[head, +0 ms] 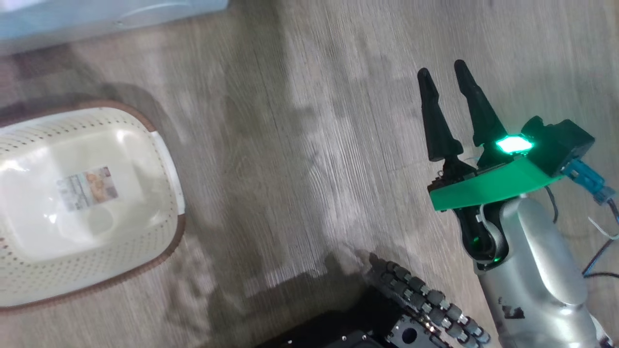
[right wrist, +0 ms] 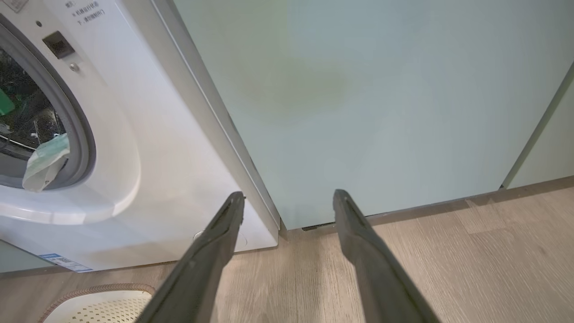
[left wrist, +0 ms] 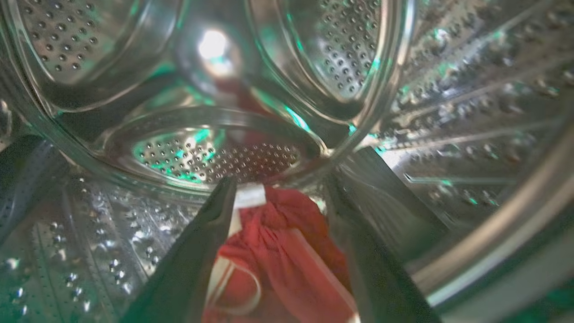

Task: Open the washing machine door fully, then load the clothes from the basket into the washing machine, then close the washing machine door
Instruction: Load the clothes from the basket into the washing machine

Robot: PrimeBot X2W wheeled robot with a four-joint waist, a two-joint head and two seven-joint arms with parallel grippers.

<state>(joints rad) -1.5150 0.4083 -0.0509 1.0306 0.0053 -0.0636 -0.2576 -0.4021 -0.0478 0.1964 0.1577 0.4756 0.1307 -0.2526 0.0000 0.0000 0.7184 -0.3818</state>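
The clothes (left wrist: 287, 251) are inside the washing machine (left wrist: 202, 152), between the fingers (left wrist: 193, 260) of the left gripper (left wrist: 281, 181), which is spread apart, not clamped on them. The right gripper (head: 442, 67) is spread apart too, over the floor (head: 290, 145), with the basket (head: 180, 227) off to its left.

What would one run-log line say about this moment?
left gripper: open, inside washing machine drum | clothes: red bundle lying in drum | basket: no clothes in visible part | right gripper: open, above floor
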